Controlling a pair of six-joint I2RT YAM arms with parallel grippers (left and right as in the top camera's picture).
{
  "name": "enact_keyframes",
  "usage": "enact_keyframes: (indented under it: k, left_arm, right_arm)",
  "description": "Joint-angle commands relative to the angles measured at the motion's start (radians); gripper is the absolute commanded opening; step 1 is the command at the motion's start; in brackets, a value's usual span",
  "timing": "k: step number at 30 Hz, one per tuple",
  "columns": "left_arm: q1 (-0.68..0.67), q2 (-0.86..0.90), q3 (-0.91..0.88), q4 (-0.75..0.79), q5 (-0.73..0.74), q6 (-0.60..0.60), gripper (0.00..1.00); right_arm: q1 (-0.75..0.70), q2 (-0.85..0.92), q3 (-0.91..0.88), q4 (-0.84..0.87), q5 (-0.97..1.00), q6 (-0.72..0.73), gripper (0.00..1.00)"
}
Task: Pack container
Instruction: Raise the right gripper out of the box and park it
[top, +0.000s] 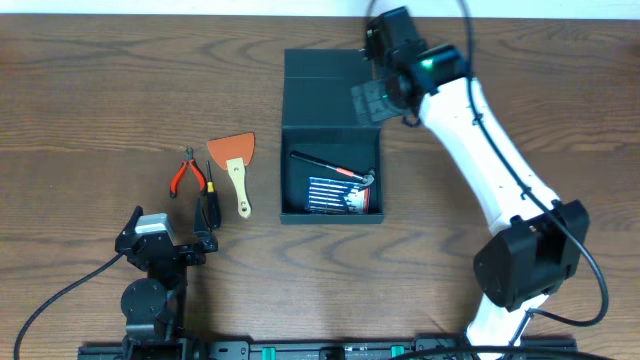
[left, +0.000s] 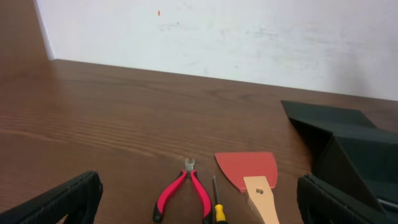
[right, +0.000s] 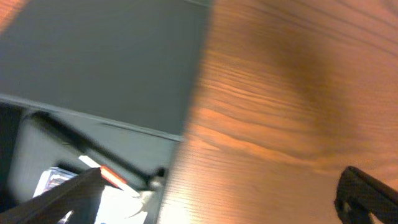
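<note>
Dark teal-green rectangular rigid box (top: 286, 180) at mid-table, hinged flap lid (top: 320, 85) thrown back on the far side. Inside: what looks like a black-handled hammer (top: 330, 166) above a blue-and-white card packet (top: 328, 193). Unpacked, left of the box: red-handled pliers (top: 185, 176), yellow-and-black screwdriver (top: 209, 200), wooden-handled scraper with orange-red blade (top: 235, 165).

Right claw (top: 383, 97) spread wide and empty, over the box's far right corner. Left claw (top: 168, 232) spread wide and empty, just near of the tools.

Risks:
- Flap or rim snagged by the right claw on withdrawal, shifting the box.
- Neighbouring tools disturbed in any pick, given close spacing.

Visibility:
- Right wrist view blurred.
- Packet print unreadable.
- Tool handles cut off in left wrist view.
</note>
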Motion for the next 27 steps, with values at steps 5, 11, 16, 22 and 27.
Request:
enact_keyframes:
  k: [5,11,16,22,27]
  left_arm:
    - [0.006,-0.006,-0.031,-0.017,-0.004,0.013,0.99]
    - [0.006,-0.006,-0.030,-0.017,-0.004,0.013,0.99]
    - [0.006,-0.006,-0.030,-0.017,-0.004,0.013,0.99]
    - [0.006,-0.006,-0.030,-0.017,-0.004,0.013,0.99]
    - [0.005,-0.006,-0.030,-0.017,-0.004,0.013,0.99]
  right_arm:
    - [-0.157,-0.014,0.032,-0.065,0.061,0.129,0.99]
    - [-0.291,-0.014,0.032,-0.080,0.061,0.128,0.99]
    - [-0.375,-0.014,0.032,-0.079,0.056,0.128,0.99]
    - [-0.402,-0.014,0.032,-0.079,0.057,0.127,0.99]
    - [-0.402,-0.014,0.031,-0.079,0.056,0.127,0.99]
